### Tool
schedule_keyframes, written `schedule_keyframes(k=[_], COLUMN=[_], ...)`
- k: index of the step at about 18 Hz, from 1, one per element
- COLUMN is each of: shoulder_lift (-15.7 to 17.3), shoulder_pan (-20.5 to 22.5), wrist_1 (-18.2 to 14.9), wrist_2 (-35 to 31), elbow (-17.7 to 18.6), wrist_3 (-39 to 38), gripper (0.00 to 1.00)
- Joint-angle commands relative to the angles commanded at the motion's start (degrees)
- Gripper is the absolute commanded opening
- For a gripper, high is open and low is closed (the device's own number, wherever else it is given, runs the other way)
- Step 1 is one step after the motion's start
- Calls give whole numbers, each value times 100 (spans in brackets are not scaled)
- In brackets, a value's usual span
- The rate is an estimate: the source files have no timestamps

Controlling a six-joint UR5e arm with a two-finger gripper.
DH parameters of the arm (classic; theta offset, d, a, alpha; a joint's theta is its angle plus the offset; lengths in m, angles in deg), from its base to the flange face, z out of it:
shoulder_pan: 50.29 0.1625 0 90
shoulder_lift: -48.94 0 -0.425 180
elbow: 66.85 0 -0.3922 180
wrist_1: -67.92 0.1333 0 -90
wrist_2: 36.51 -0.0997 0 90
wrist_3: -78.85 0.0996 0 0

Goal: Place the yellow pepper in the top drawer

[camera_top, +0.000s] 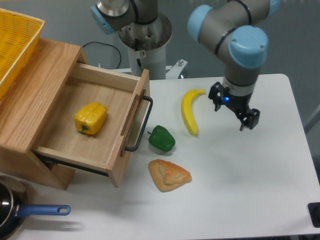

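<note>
The yellow pepper (pixel 91 118) lies on its side on the floor of the top drawer (pixel 65 147), which is pulled open, its black bar handle facing the table. My gripper (pixel 232 116) hangs over the white table to the right of the banana, far from the drawer. Its fingers stand apart and hold nothing.
A yellow banana (pixel 190 110), a green pepper (pixel 161 138) and a pastry (pixel 169 175) lie on the table (pixel 240 190) right of the drawer. A yellow basket (pixel 12 47) sits on the cabinet top. A blue-handled pan (pixel 30 212) is at the front left.
</note>
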Motion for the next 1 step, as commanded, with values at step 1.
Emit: schedule_keyframes(k=[1], shoulder_lift=[-36], shoulder_pan=[35], wrist_1=[9], wrist_2=[0], elbow=[9], wrist_3=[18], gripper=[100])
